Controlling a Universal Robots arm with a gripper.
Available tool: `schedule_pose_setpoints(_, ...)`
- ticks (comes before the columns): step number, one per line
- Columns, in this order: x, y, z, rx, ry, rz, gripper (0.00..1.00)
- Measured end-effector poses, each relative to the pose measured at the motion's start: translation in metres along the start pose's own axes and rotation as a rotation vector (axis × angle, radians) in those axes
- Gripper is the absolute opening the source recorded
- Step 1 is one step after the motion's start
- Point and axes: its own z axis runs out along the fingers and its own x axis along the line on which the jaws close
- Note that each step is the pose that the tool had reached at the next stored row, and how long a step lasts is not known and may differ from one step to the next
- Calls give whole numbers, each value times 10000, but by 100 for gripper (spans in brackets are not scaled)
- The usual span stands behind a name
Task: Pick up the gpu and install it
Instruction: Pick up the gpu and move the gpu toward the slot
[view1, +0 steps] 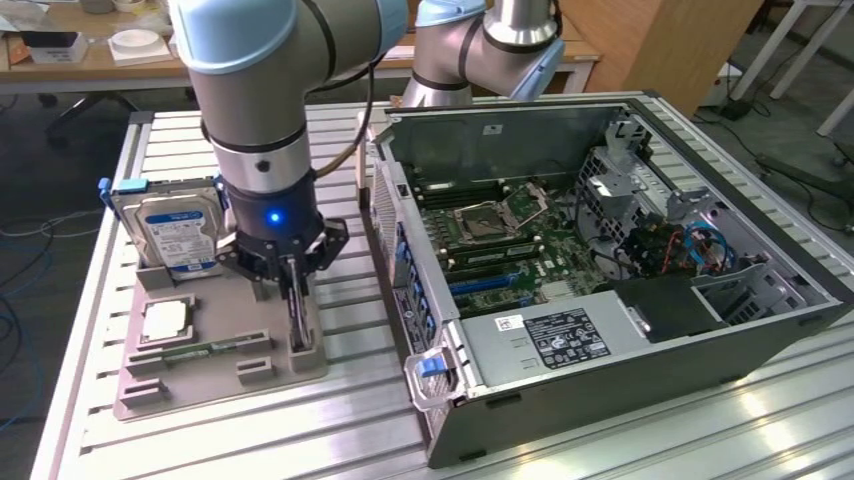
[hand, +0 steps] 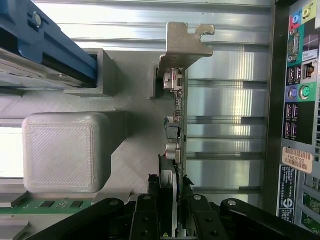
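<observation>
Note the gpu (hand: 178, 125) standing on edge in a slot of the grey holder tray (view1: 200, 385), with its silver bracket (hand: 186, 47) at the end away from the grasp. Not yet in the computer case (view1: 747, 330) just beside the tray. Clamped along its upper edge by the gripper (hand: 171, 212), one finger pressed to each face, wrist pointing straight down.

Judged as the pick-up step, with the card apparently seated in its slot. To do it well:
- Keep the squeeze square on the board, off the small components along it.
- Draw straight up along the slot without twist, so neither bracket nor lower edge snags the holder walls.
- Mind the hard drive (view1: 171, 230) upright in the neighbouring pocket and the memory stick (view1: 214, 350) standing on edge nearby.
</observation>
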Motion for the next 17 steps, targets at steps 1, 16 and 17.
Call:
schedule_pose_setpoints(1, 0, 0, -5, 0, 0, 0, 27)
schedule_pose_setpoints(16, -4, 1, -181, -1, -1, 0, 27)
schedule_pose_setpoints(17, -5, 1, -216, -1, -1, 0, 27)
